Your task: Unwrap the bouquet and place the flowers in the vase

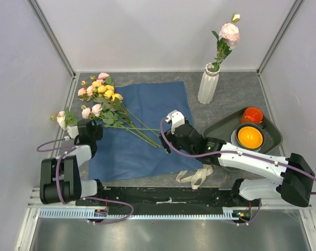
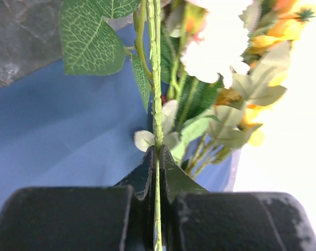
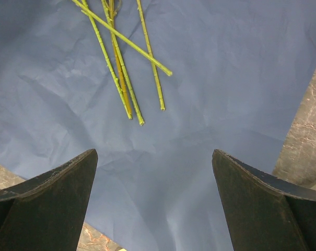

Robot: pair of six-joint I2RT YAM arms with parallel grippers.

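Grips one green stem (image 2: 156, 104) in left claw (image 2: 158, 157), clenched tight. Hangs right claw (image 3: 155, 172) released over the cut ends. Flowers (image 1: 103, 102) flat on blue paper (image 1: 147, 104), long axis diagonal: heads far-left, ends near-right. Vase (image 1: 208, 83) upright beyond.

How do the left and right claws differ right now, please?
The left claw is shut on a flower stem; the right claw is wide open, empty. The left claw sits by the flower heads; the right claw hovers over the blue paper near the stem ends. Both are black.
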